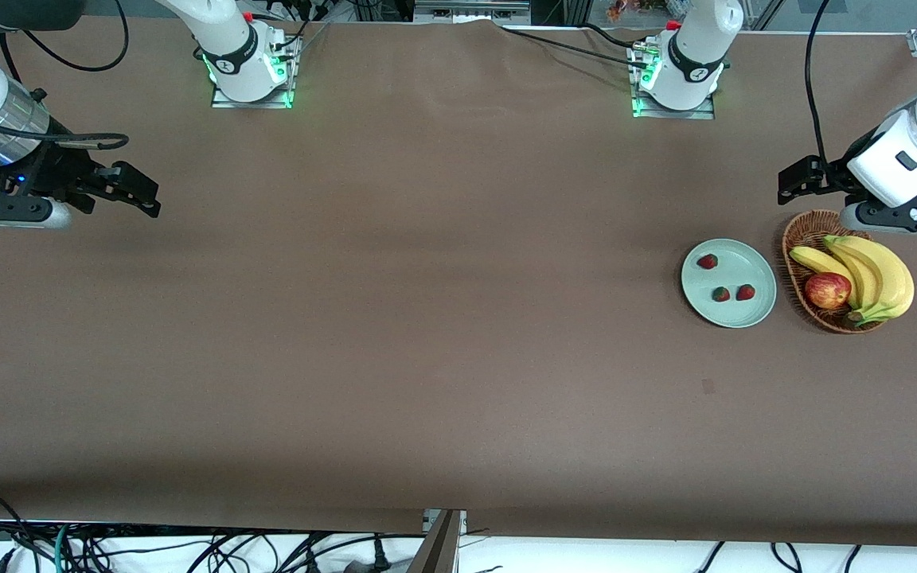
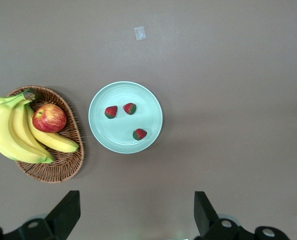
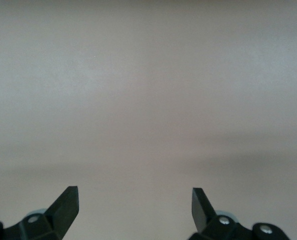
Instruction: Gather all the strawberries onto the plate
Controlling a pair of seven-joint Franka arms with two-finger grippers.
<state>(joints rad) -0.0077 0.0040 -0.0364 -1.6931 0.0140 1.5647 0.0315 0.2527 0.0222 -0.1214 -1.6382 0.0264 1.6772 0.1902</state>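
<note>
Three strawberries (image 1: pixel 707 261) (image 1: pixel 721 294) (image 1: pixel 746 292) lie on the pale mint-green plate (image 1: pixel 741 267) toward the left arm's end of the table. The left wrist view shows the same berries (image 2: pixel 111 111) (image 2: pixel 130 108) (image 2: pixel 139 134) on the plate (image 2: pixel 119 137). My left gripper (image 1: pixel 794 181) is open and empty, held over bare table by the basket's rim; in its own view (image 2: pixel 136 196) nothing lies between the jaws. My right gripper (image 1: pixel 144 195) is open and empty over bare table at the right arm's end, as in its own view (image 3: pixel 134 191).
A wicker basket (image 1: pixel 794 239) beside the plate holds bananas (image 1: pixel 876 274) and a red-yellow apple (image 1: pixel 828 290); it also shows in the left wrist view (image 2: pixel 63 170). A small pale mark (image 1: pixel 708 386) is on the brown table, nearer to the front camera than the plate.
</note>
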